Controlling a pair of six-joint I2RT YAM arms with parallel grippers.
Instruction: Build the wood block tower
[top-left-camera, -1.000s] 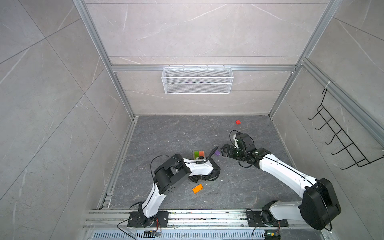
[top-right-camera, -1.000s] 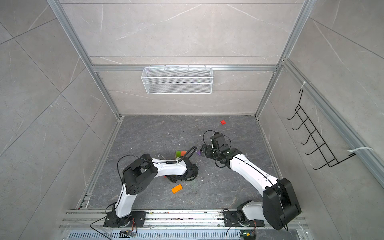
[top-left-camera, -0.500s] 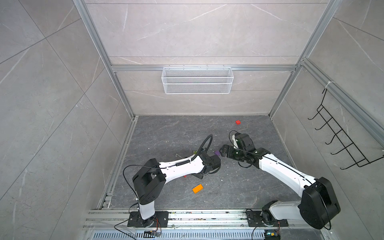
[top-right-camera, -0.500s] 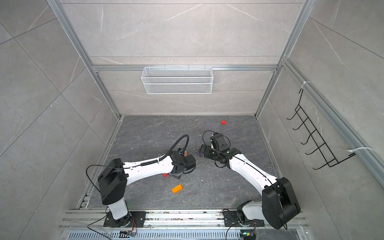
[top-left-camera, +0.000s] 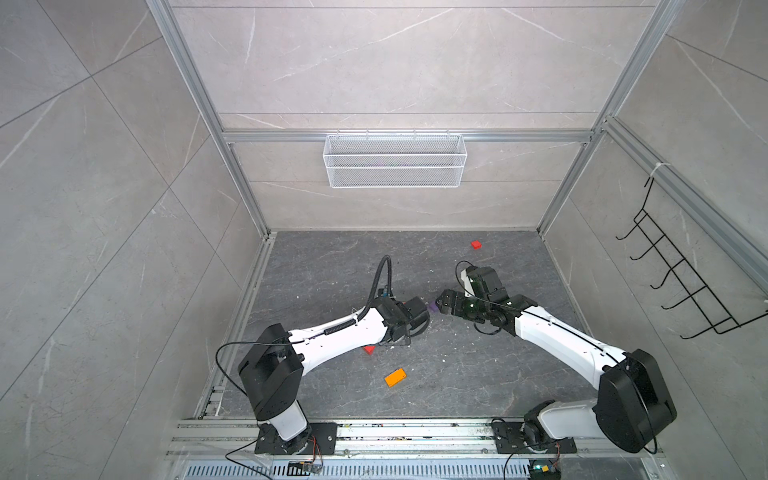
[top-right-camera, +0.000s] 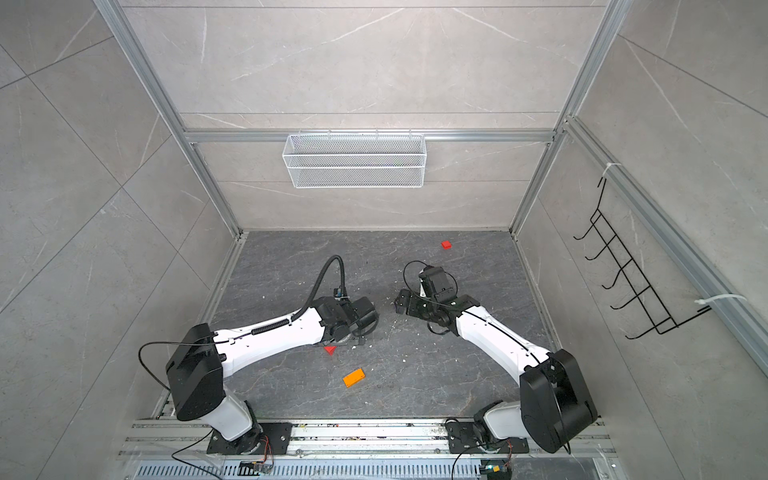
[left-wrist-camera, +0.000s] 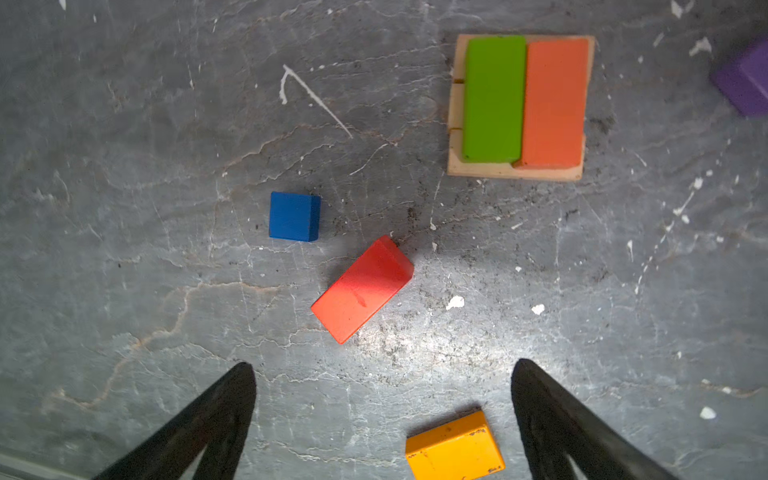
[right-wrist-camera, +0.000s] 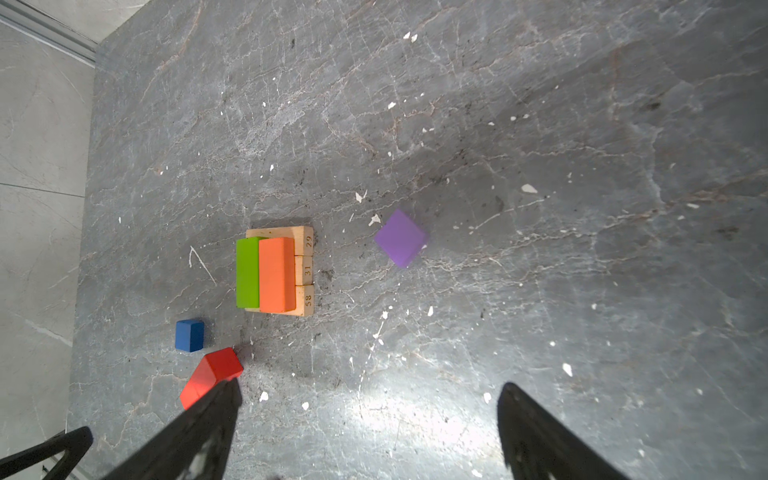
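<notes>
Black left gripper (left-wrist-camera: 383, 364); right gripper (right-wrist-camera: 369, 385); agape

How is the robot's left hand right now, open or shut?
Open. In the left wrist view the left hand shows both black fingers wide apart, nothing gripped; a yellow block lies loose beneath them.

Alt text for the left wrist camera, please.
A green slab and an orange-red slab sit side by side on tan wooden bars. Loose nearby: blue cube, red block, yellow block, purple block. The left gripper is open.
</notes>
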